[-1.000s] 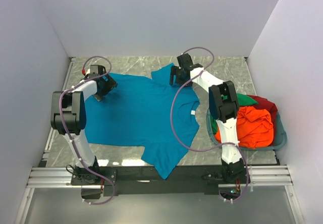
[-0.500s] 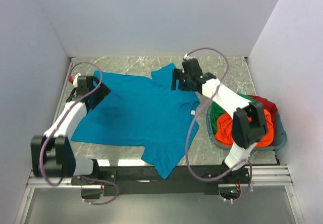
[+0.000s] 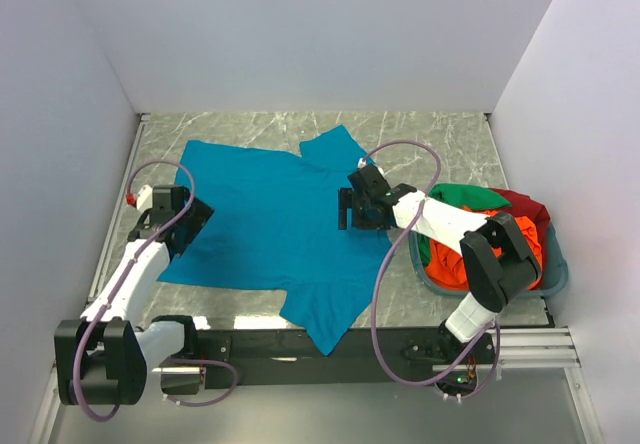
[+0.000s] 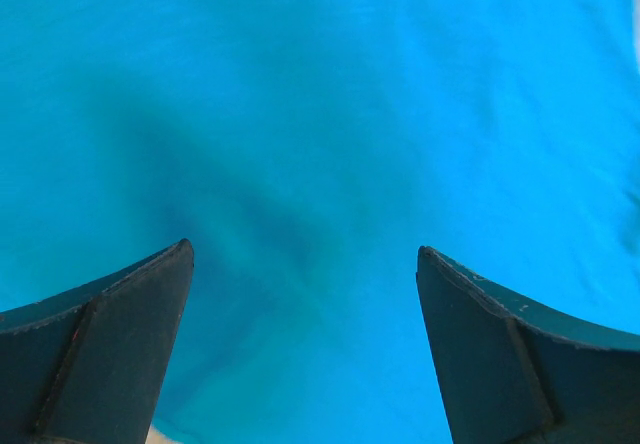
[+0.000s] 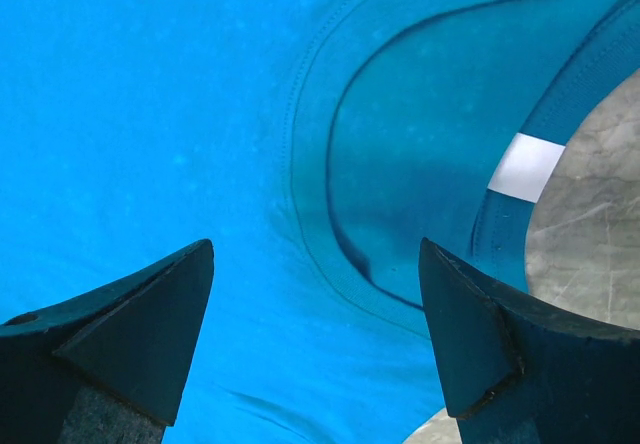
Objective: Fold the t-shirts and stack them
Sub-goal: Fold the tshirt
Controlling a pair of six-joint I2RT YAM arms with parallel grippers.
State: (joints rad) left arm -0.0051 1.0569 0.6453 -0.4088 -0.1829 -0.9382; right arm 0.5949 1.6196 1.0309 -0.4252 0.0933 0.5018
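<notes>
A teal-blue t-shirt (image 3: 270, 224) lies spread flat on the marble table, neck to the right, one sleeve at the back and one at the near edge. My left gripper (image 3: 183, 222) is open and empty over the shirt's left hem; its view shows only blue cloth (image 4: 320, 144). My right gripper (image 3: 350, 209) is open and empty just above the collar (image 5: 330, 214), whose white tag (image 5: 525, 167) shows. Orange-red (image 3: 505, 249), green (image 3: 465, 199) and dark red (image 3: 525, 207) t-shirts lie heaped in the basket.
The teal-grey plastic basket (image 3: 556, 276) stands at the right side of the table. White walls close in the left, back and right. Bare marble (image 3: 440, 134) shows behind the shirt and at the near left corner.
Both arms have drawn back toward me from the shirt's far edge: the left gripper from the back-left corner to the left hem, the right from the back sleeve to the collar. The shirt lies flatter.
</notes>
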